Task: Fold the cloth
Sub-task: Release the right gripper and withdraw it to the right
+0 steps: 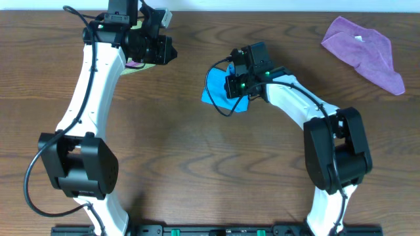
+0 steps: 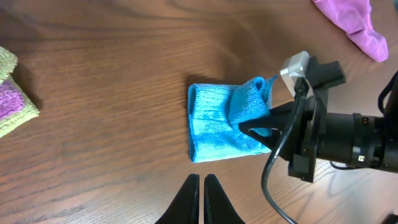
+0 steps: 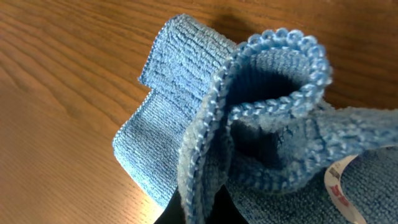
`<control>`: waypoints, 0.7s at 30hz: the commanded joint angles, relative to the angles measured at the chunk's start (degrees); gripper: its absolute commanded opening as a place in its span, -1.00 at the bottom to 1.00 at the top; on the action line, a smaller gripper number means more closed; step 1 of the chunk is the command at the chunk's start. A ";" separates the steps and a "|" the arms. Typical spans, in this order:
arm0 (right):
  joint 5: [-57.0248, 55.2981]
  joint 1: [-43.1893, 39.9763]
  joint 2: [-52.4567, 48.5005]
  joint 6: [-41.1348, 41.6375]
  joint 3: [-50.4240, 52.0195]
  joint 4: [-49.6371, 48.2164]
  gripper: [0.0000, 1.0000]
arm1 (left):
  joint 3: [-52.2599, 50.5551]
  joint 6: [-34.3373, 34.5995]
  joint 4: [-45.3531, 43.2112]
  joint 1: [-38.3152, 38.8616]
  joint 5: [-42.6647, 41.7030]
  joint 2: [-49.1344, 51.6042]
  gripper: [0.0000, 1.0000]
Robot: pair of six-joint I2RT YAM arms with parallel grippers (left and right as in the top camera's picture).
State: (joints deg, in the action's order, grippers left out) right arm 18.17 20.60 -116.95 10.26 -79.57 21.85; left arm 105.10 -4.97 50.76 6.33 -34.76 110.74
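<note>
The sky-blue cloth [image 1: 215, 92] lies partly folded on the wooden table at the centre. It also shows in the left wrist view [image 2: 214, 127] and the right wrist view [image 3: 180, 93]. My right gripper [image 1: 239, 85] is shut on a bunched edge of the cloth and holds that edge raised and curled over the rest [image 2: 252, 124]. In the right wrist view the fingers [image 3: 211, 208] are mostly hidden by the cloth, and the white tag [image 3: 341, 180] shows at the lower right. My left gripper [image 2: 202, 190] is shut and empty, apart from the cloth, at the back left [image 1: 164, 51].
A crumpled purple cloth [image 1: 364, 46] lies at the back right, also seen in the left wrist view [image 2: 354, 22]. A folded lime-green cloth [image 2: 12, 112] with something pink on it lies under the left arm [image 1: 139, 65]. A cable loops beside the right gripper [image 2: 270, 162].
</note>
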 commanded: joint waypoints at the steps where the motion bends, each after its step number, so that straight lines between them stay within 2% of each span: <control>1: 1.14 0.57 -1.49 0.92 -0.66 -0.24 -0.97 | 0.00 -1.29 -0.07 -0.04 -1.31 -1.07 -0.88; 2: 1.79 0.76 -1.57 1.31 -0.66 -0.24 -0.93 | 0.00 -1.29 -0.11 -0.04 -1.29 -1.07 -0.89; 3: 1.81 0.90 -1.60 2.01 -0.66 -0.20 -0.80 | 0.00 -1.29 -0.13 -0.04 -1.29 -1.07 -0.88; 4: 1.81 1.18 -1.60 3.23 -0.66 -0.15 -0.55 | 0.00 -1.29 -0.20 -0.04 -1.29 -1.07 -0.88; 7: 1.81 2.03 -1.60 5.20 -0.66 0.04 0.72 | 0.00 -1.29 -0.50 -0.04 -1.29 -1.07 -0.88; 9: 3.21 2.43 -1.57 5.22 -0.68 0.11 0.99 | 0.00 -1.51 -0.61 -0.04 -1.27 -1.07 -0.88; 14: 8.41 2.67 -1.16 6.69 -2.60 1.07 0.99 | 0.00 -2.80 -0.70 -0.04 -0.70 -1.07 -0.88; 21: 4.17 2.69 3.10 5.31 -9.84 6.93 0.99 | 0.00 -3.69 -1.68 -0.04 0.90 -1.05 -0.88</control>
State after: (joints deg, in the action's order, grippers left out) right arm 24.16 22.92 -117.60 15.77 -86.11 27.64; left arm 105.10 -7.38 49.43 6.33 -34.83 110.74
